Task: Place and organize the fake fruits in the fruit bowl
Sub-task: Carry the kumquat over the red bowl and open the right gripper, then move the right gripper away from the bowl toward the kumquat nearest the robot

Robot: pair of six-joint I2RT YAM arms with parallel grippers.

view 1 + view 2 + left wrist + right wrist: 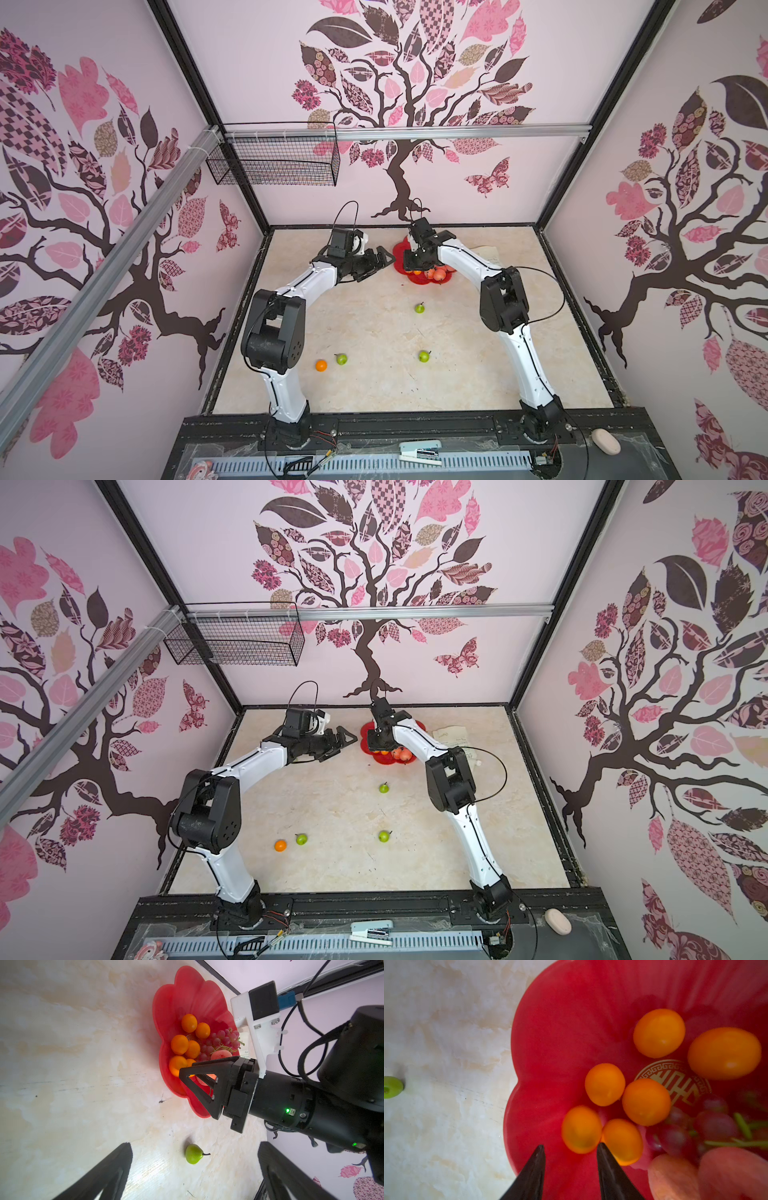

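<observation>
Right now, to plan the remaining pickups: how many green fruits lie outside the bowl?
3 green fruits. One lies just in front of the fruit bowl, one nearer the front centre, one beside the loose orange near the left arm. Others may be hidden.

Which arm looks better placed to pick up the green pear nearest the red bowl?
Left, probably. The left pincer is wide open, empty, and near the green pear; the right pincer hangs over the fruit bowl.

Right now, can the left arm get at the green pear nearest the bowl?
Probably yes: the left gripper is open and empty, the green pear lies alone on the table, the right gripper is over the fruit bowl.
</observation>
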